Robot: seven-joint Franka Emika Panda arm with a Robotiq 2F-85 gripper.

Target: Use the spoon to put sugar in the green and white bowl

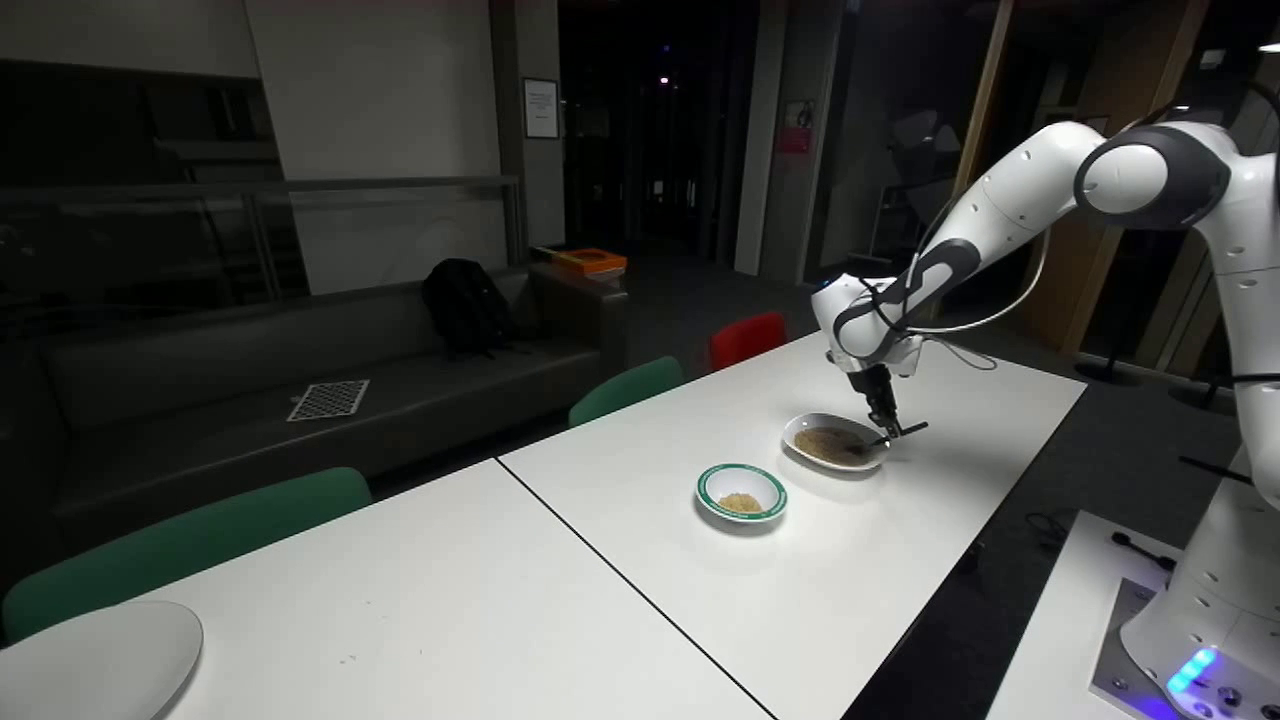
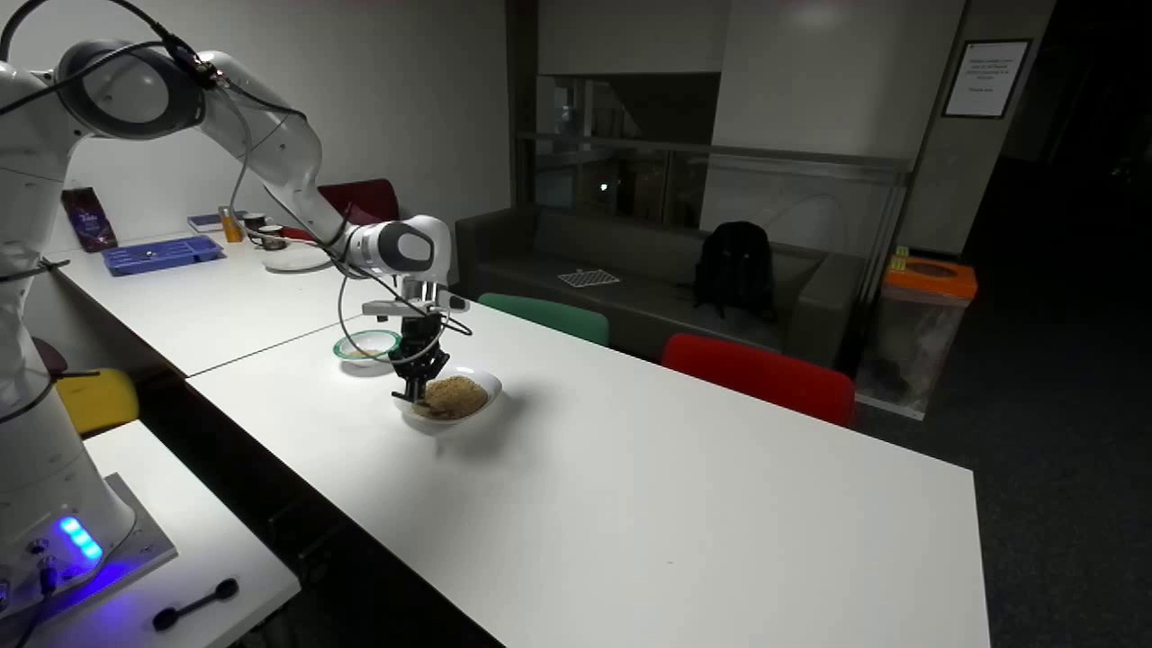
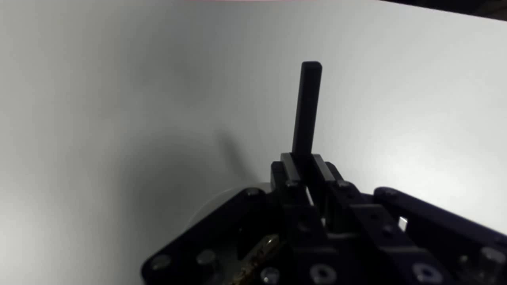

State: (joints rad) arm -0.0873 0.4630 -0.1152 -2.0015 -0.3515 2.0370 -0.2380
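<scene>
The green and white bowl (image 1: 708, 489) stands upright on the white table with a small tan heap inside; it also shows in an exterior view (image 2: 338, 349), partly behind the arm. Beside it stands a white oval dish (image 1: 836, 466) holding the larger heap of brown sugar (image 1: 825, 444), also seen in an exterior view (image 2: 459, 394). My gripper (image 1: 893, 431) is over the dish's edge, shut on the dark spoon (image 1: 914, 429). In the wrist view, the gripper (image 3: 304, 160) pinches the spoon's handle (image 3: 307, 107). The spoon's lower end reaches into the sugar; its tip looks buried or hidden.
A white plate (image 1: 110, 660) lies on the adjoining table. A blue tray (image 2: 162, 255), a purple bag (image 2: 89, 219) and cups stand farther back. Green (image 2: 544, 317) and red (image 2: 758, 378) chairs line one long side. A black double-ended item (image 2: 196, 605) lies by the robot's base.
</scene>
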